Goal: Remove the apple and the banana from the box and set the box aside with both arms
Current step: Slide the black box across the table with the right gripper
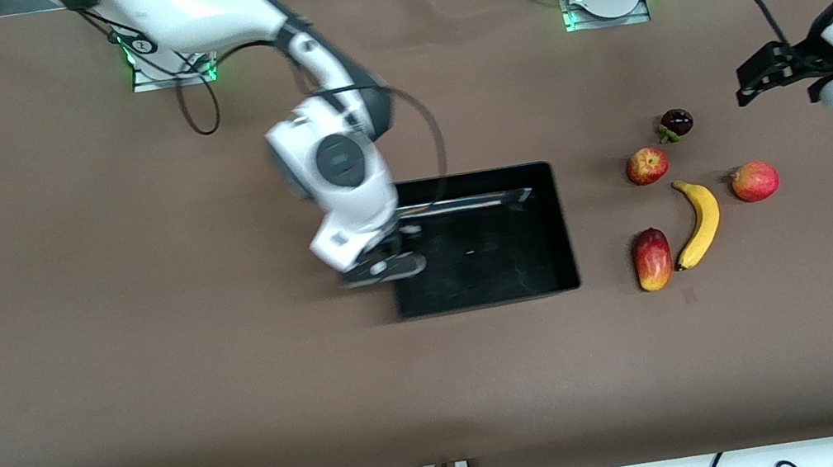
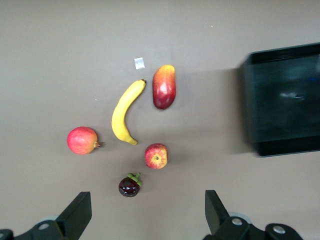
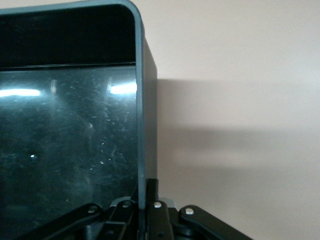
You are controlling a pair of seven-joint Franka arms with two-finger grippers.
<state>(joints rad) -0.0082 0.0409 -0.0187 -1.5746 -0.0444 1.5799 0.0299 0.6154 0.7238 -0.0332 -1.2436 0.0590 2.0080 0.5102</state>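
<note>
My right gripper point(image 1: 381, 266) has its jaws clamped on the box point(image 1: 509, 261) wall at the right arm's end; my left gripper point(image 1: 745, 84), jaws spread and empty, hovers near the mangosteen point(image 1: 676, 122) (probably). Apple point(image 1: 647, 166) and banana point(image 1: 699, 220) lie outside the box on the counter point(image 1: 144, 310).

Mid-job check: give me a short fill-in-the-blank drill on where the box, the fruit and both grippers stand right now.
1. The right gripper is shut on the ____ of the box.
2. The box holds ____ fruit.
3. The banana lies between the apple and the larger red fruit, on the ____.
4. The left gripper, over the fruit, is ____.

Missing words: wall; no; table; open
</note>
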